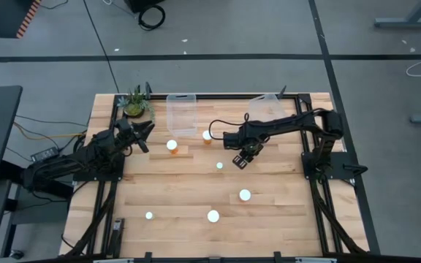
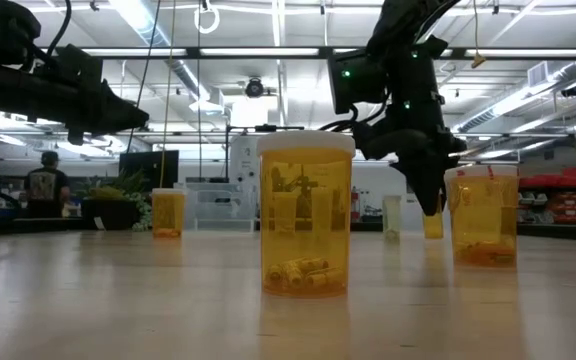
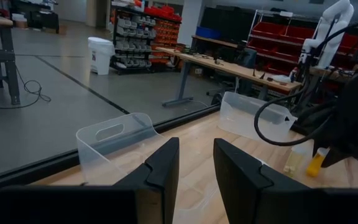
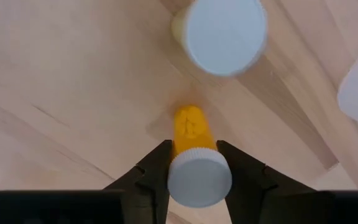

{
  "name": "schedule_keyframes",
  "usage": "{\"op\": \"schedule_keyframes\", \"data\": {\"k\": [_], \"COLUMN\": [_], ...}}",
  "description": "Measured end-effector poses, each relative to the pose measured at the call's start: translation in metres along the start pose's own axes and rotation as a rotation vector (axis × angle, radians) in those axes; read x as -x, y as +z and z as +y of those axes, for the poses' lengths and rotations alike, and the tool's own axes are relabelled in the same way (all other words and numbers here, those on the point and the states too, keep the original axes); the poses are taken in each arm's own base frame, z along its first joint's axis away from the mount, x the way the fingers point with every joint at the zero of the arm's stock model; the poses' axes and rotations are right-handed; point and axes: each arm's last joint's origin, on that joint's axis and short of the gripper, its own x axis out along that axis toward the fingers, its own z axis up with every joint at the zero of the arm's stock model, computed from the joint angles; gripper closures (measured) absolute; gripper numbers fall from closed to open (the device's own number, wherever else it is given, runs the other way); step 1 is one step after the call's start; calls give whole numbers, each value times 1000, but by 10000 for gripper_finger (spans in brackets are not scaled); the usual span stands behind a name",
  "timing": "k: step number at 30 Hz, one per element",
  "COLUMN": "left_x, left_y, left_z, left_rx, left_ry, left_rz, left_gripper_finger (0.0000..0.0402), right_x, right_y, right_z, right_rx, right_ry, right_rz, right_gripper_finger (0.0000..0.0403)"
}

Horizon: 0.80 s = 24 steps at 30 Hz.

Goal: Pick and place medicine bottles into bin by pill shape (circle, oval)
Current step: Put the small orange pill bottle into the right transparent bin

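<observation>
Bottle [image 4: 196, 163] in your right gripper [image 4: 193, 171]: a small orange vial with a white cap, pinched between both fingers above the wooden table [image 1: 196, 183], mid-table.

Just beyond it stands a white-capped vial [image 4: 219, 34]; more vials [image 1: 245, 195] dot the boards, two clear bins [image 1: 182, 113] sit at the far edge, and your left gripper [image 3: 194, 174], partly open, waits near the plant [image 1: 135, 104].
</observation>
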Motion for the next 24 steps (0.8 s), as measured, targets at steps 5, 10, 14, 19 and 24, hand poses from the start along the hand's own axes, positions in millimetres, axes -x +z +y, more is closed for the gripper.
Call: {"op": "schedule_keyframes", "data": {"k": [5,10,14,19,24], "left_x": [0,0,0,0,0], "left_y": [0,0,0,0,0], "left_z": [0,0,0,0,0], "left_rx": [-1,0,0,0,0], "left_ry": [1,0,1,0,0], "left_rz": [1,1,1,1,1], "left_gripper_finger": [294,294,294,294,294], "right_x": [13,26,29,38,70], "right_y": [-3,-1,3,16,29], "right_z": [-7,-21,-32,-42,-50], "right_rx": [-5,-49,-78,-83,-76], "right_ry": [20,49,54,66,63], "right_rz": [-15,-46,-49,-67,-143], "right_gripper_finger": [275,275,275,275,276]}}
